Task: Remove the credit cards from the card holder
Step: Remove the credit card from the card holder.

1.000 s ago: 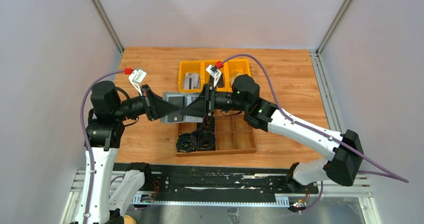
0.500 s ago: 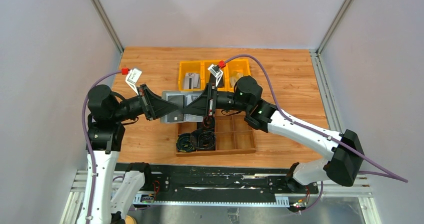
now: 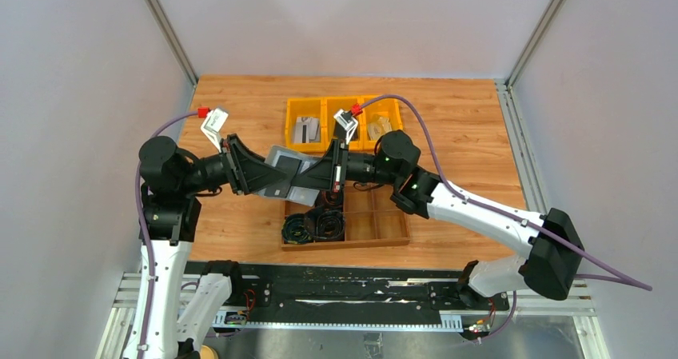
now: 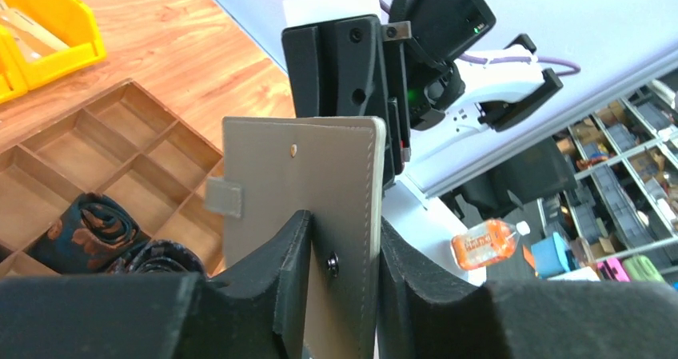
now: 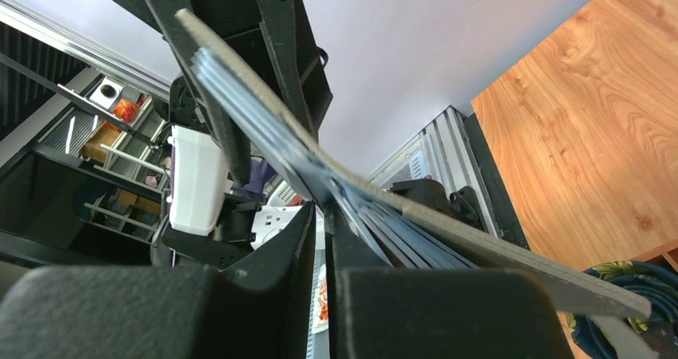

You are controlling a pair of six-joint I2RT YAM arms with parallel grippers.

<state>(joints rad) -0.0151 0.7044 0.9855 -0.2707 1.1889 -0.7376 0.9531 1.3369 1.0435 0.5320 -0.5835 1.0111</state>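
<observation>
Credit cards (image 5: 396, 233) inside card holder (image 5: 528, 267); right wrist only.

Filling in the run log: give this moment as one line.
left claw: holds card holder aloft | right claw: pinching card holder | cards: not yet out

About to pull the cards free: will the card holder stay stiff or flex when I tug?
Probably flexes: the card holder bows in a curve in the right wrist view. The credit cards fan apart loosely, so they likely slide out easily. Held up between the left gripper and right gripper alone, it seems light.
</observation>
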